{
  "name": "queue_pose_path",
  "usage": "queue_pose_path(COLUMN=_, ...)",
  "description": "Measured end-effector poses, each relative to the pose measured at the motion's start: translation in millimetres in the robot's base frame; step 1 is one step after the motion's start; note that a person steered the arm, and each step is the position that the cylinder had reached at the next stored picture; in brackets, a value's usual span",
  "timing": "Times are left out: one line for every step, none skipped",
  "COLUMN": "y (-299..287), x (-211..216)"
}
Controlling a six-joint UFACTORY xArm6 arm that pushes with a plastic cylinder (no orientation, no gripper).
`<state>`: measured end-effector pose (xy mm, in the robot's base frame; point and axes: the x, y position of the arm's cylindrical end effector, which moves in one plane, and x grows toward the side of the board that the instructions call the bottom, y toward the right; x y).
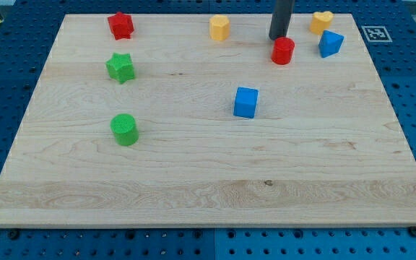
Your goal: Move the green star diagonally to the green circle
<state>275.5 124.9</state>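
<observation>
The arm carries no hand at all, only a dark rod, so nothing is open, closed or held; its tip (278,37) stands on the wooden worktop (208,195) just above the red cylinder (283,51), almost touching it, near the view's top right. Taking the green star (120,67) as the landmark, the green circle (125,130) lies below it and only slightly to the view's right, with bare wood between them, and the red star (120,25) is above it, near but apart. Far to the right of the green star are the yellow block (219,27), the blue cube (245,102), and, beyond the rod, a yellow heart-like block (321,22) and another blue block (330,44). The tip is well apart from the green star, so I judge that the step in hand is the approach. To do it well, I think the tip should travel left along the top part of the board, pass clear of the yellow block and the red star, and settle on the star's upper side, in the gap under the red star. From there a slow push toward the circle, aimed through the middle of the star, should keep it from turning away
</observation>
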Motion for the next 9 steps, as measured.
queue_pose_path(y=-44.2, x=13.7)
queue_pose_path(y=-91.6, x=19.4)
queue_pose_path(y=-138.6, x=29.5)
queue_pose_path(y=-210.1, x=29.5)
queue_pose_path(y=-271.9, x=29.6)
queue_pose_path(y=-312.7, x=30.1)
queue_pose_path(y=-287.5, x=38.5)
queue_pose_path(y=-210.8, x=47.6)
queue_pose_path(y=-186.5, x=42.2)
